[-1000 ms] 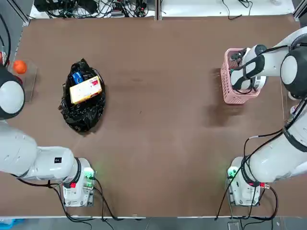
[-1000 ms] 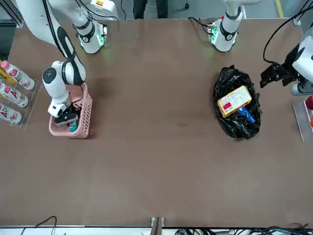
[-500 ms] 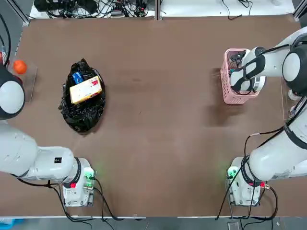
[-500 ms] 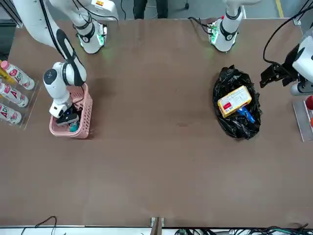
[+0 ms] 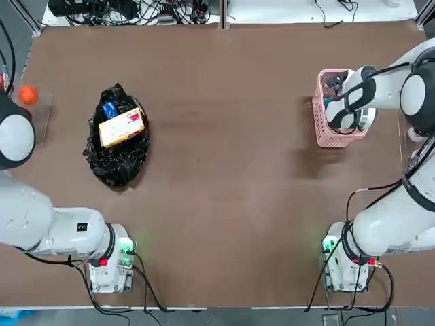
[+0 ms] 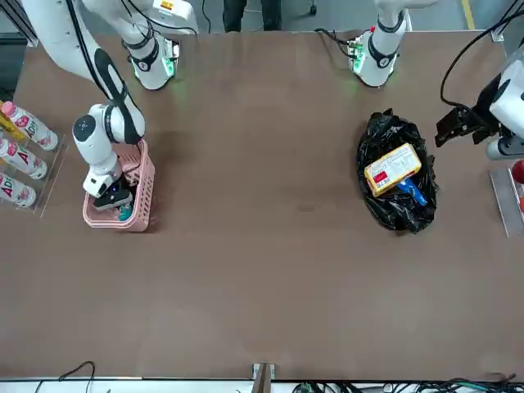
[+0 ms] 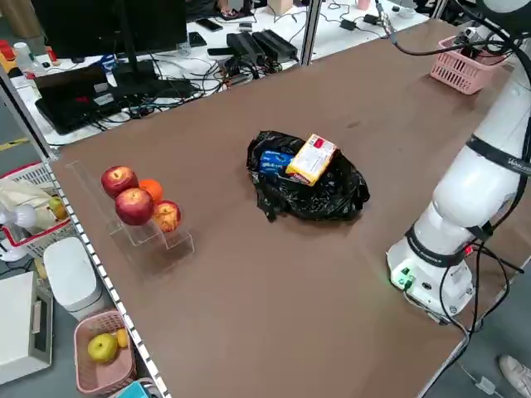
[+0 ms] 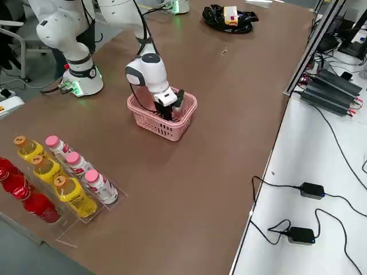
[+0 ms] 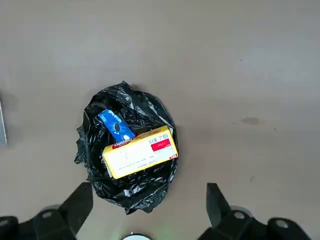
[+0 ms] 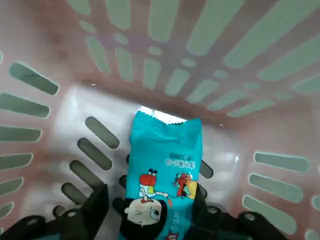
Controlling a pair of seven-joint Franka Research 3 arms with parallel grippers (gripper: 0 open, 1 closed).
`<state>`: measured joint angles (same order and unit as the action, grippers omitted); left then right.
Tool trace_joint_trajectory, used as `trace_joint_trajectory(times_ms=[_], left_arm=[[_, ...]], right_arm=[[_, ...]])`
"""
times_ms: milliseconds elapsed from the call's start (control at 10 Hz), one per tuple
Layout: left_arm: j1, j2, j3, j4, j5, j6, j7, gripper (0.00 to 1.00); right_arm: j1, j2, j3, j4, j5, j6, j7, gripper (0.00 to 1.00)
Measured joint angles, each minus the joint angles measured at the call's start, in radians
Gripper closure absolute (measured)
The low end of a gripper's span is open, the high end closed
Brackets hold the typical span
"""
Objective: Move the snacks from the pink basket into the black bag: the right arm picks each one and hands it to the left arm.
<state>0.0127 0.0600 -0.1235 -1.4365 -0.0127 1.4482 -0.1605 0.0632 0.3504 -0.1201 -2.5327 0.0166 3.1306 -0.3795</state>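
Jaws of the right gripper (image 10: pixel 145 212) straddle the teal snack packet (image 10: pixel 164 175) lying flat on the floor of the pink basket (image 10: pixel 60 60), not visibly pinching it. It looks light, soft and crinkly; gripping across its narrow width seems safest. The left gripper (image 9: pixel 145 210) hangs open over the black bag (image 9: pixel 127 155).

Red and orange fruit (image 7: pixel 135 197) sits on a clear stand at the table's left edge, pink-capped and yellow bottles (image 8: pixel 69 177) line the right edge, and cables (image 5: pixel 136 10) crowd the far side.
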Motion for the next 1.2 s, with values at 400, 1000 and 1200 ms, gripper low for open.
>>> trace_joint_trajectory(times_ms=[400,1000,1200], left_arm=[[0.002,0.0,0.004,0.0,0.0,0.0,0.003,0.0],[0.002,0.009,0.005,0.0,0.0,0.0,0.002,0.0],[0.002,0.019,0.004,0.0,-0.01,0.001,0.001,0.0]], right_arm=[[-0.001,0.0,0.002,0.002,0.0,0.0,0.0,0.47],[-0.001,-0.004,0.005,0.003,0.0,-0.005,0.0,0.61],[-0.001,-0.012,0.006,0.014,0.0,-0.048,0.0,0.62]])
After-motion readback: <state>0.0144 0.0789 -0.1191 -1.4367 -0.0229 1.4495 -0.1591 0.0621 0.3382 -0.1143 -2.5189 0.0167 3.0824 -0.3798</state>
